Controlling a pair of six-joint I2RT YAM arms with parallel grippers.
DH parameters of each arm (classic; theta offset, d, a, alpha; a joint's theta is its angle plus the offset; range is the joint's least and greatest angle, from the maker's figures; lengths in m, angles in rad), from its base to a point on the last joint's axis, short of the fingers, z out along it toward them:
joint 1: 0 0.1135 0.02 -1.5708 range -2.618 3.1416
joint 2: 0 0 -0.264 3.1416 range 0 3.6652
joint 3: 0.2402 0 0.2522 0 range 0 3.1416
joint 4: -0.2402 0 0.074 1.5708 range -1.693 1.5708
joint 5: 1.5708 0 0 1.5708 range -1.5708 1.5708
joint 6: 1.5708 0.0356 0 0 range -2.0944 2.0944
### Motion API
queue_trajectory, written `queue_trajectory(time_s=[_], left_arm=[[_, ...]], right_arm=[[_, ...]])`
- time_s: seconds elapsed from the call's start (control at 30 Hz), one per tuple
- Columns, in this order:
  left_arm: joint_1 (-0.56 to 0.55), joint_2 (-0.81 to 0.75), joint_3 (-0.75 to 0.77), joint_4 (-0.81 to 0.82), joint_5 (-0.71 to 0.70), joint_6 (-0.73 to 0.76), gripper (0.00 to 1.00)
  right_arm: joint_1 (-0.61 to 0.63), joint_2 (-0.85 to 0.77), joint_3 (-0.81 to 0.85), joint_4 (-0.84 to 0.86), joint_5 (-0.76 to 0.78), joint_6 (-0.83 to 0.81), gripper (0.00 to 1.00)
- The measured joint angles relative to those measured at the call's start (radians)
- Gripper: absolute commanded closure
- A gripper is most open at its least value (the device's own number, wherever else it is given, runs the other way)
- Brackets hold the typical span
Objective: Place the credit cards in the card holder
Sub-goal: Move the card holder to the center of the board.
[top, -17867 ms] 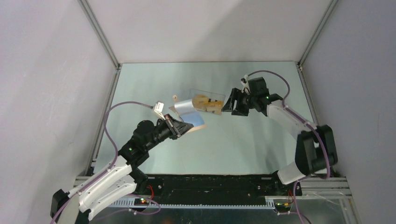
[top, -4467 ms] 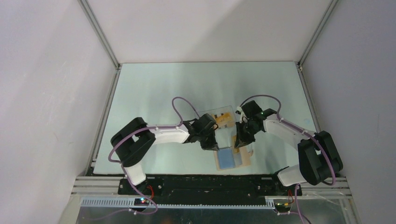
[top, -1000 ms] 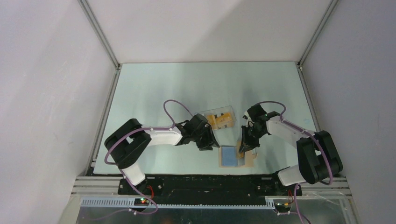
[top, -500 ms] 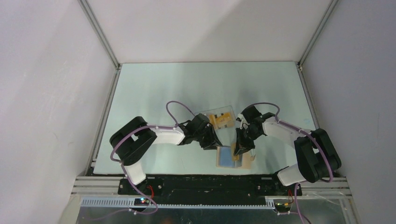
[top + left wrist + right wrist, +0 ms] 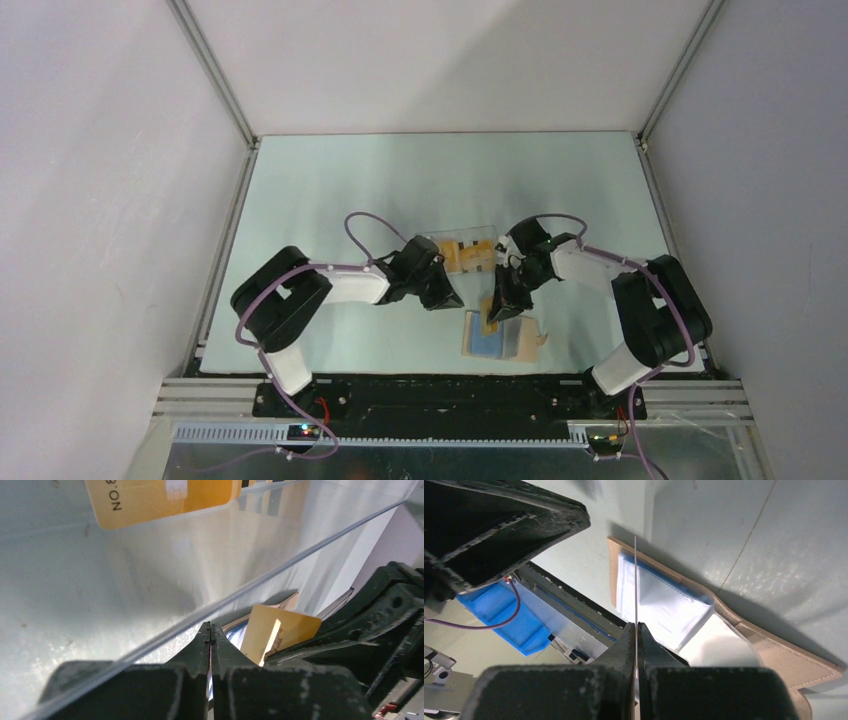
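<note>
The card holder [image 5: 512,341] lies open near the table's front edge, tan outside with light blue panels [image 5: 659,605]. My right gripper [image 5: 497,308] hangs just above its left part, shut on one orange credit card [image 5: 280,632]. That card shows edge-on as a thin line [image 5: 635,580] pointing down at the blue panel. More credit cards [image 5: 468,256] lie in the clear tray [image 5: 440,244]; one reads "NO.8" [image 5: 160,500]. My left gripper [image 5: 447,297] sits low beside the tray's near edge [image 5: 300,550], jaws shut [image 5: 210,628] with nothing seen between them.
Both arms crowd together at the table's middle, the left gripper a short way left of the right one [image 5: 380,615]. Grey walls with metal frame rails [image 5: 215,75] close in the table on three sides. The base rail [image 5: 430,395] runs along the front.
My left gripper has come down and moved slightly to the right. My right gripper has shut on the card and come down toward the table's front edge, over the card holder's left part.
</note>
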Motion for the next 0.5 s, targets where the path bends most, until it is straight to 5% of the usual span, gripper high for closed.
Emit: queue_trajectory(time_s=[0.23,0.5], left_arm=[[0.008,-0.035,-0.016,0.001,0.002,0.022,0.69],[-0.005,-0.062,-0.023,0.001,0.002,0.026,0.65]], right_arm=[[-0.001,-0.128,0.016,-0.043,0.053,0.003,1.00],[-0.021,-0.281,-0.065,-0.133,0.093,0.013,1.00]])
